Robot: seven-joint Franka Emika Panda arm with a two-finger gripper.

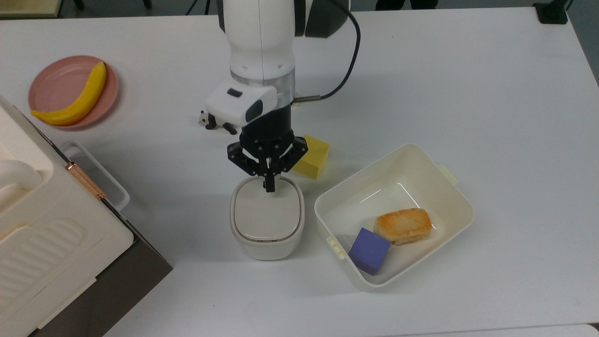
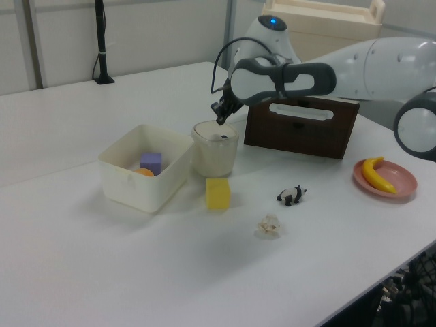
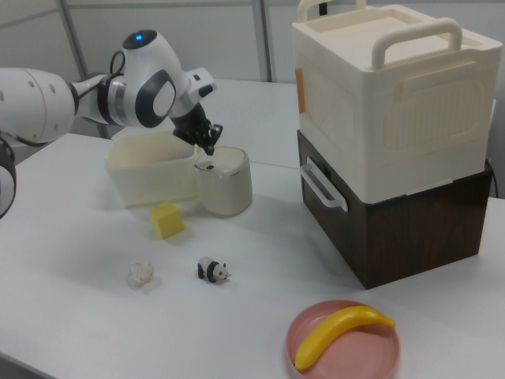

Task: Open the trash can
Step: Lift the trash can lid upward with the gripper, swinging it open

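The trash can (image 1: 267, 217) stands on the white table (image 1: 468, 93), just beside the cream tub (image 1: 461, 201) on the top view's left, with the yellow cube (image 1: 312, 158) near its button-side edge and the large white appliance (image 1: 42, 243) well apart on the top view's left. Its lid is flat and closed. The gripper (image 1: 269, 186) hangs point-down over the lid edge that faces the yellow cube, with its fingers drawn together to a narrow tip and holding nothing. In the top view the tip covers the place where the lid button sits; in the left view the tip (image 2: 219, 120) stands just above the button (image 2: 223, 137), and in the right view it (image 3: 209, 148) is likewise a little clear of the lid (image 3: 221, 162), so contact appears not yet made. Handling judgement: the trash can looks like thin, light, smooth plastic, rigid but easy to shove or tip if loaded sideways. The lid is best released at the button, pressed straight down with the closed tip, not gripped at the rim. Keep the press short and vertical; the lid probably springs up about the hinge on the side away from the yellow cube, so the arm should clear upward promptly.
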